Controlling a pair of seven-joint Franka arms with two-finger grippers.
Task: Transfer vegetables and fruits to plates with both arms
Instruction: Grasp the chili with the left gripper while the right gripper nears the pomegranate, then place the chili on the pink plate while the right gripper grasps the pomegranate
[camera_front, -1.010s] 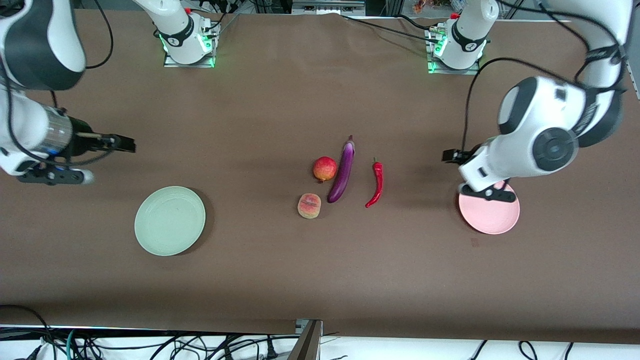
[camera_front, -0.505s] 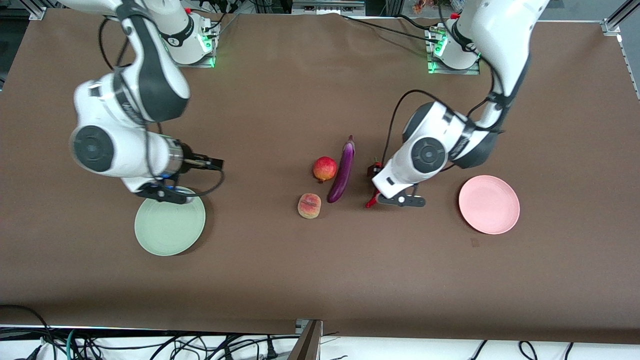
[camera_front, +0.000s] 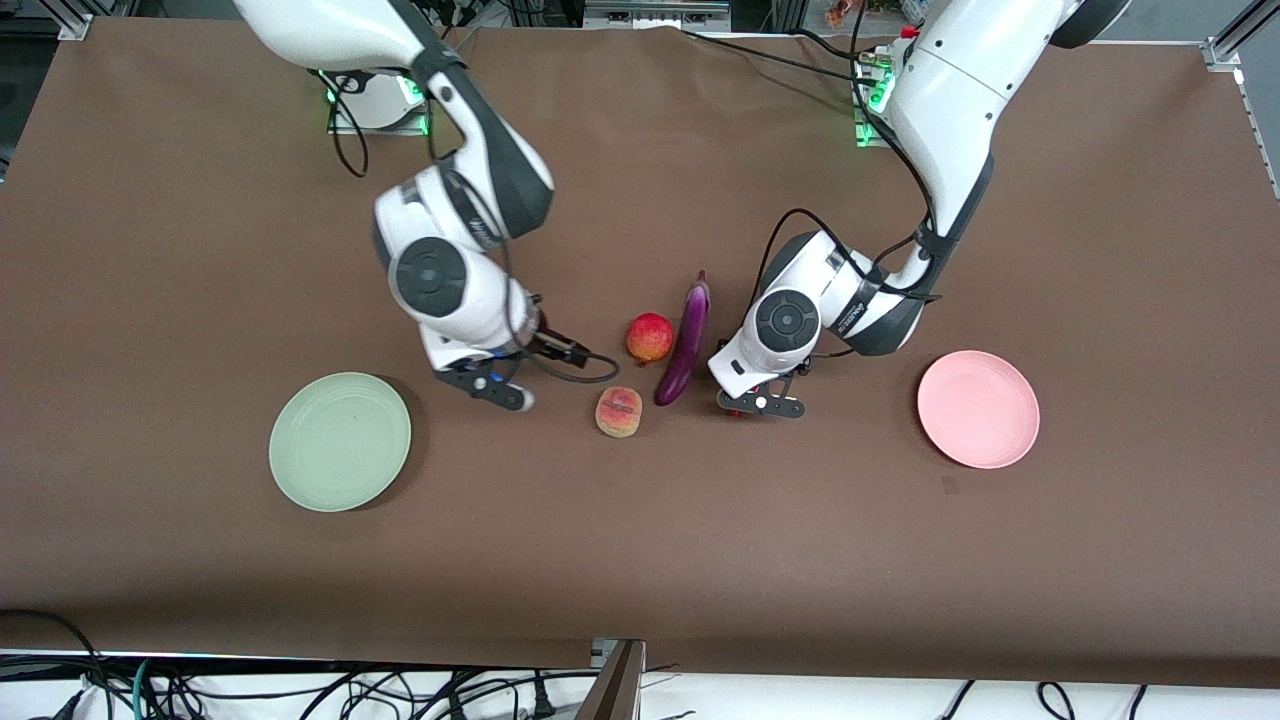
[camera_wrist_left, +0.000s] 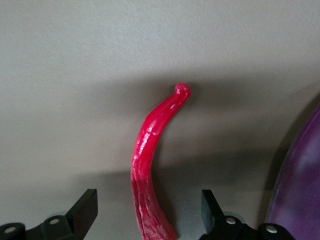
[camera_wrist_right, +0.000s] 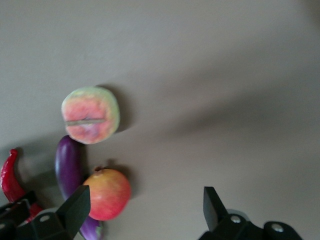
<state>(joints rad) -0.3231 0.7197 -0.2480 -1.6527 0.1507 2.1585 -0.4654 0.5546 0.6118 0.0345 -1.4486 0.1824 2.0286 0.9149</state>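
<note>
The brown table (camera_front: 640, 540) carries the green plate (camera_front: 340, 441), pink plate (camera_front: 978, 409), pomegranate (camera_front: 650, 337), peach (camera_front: 619, 412), eggplant (camera_front: 685, 343) and chili (camera_wrist_left: 150, 160).

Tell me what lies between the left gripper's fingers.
The red chili pepper lies on the table between the open fingers of the left gripper, untouched; the left wrist view shows this.

We see even, bright overhead light on the matte table (camera_front: 640, 540), no glare. Soft shadows sit under the arms and beside the plates. Both wrist views look dim, washed grey; the peach (camera_wrist_right: 90, 115) and pomegranate (camera_wrist_right: 108, 194) look soft.
</note>
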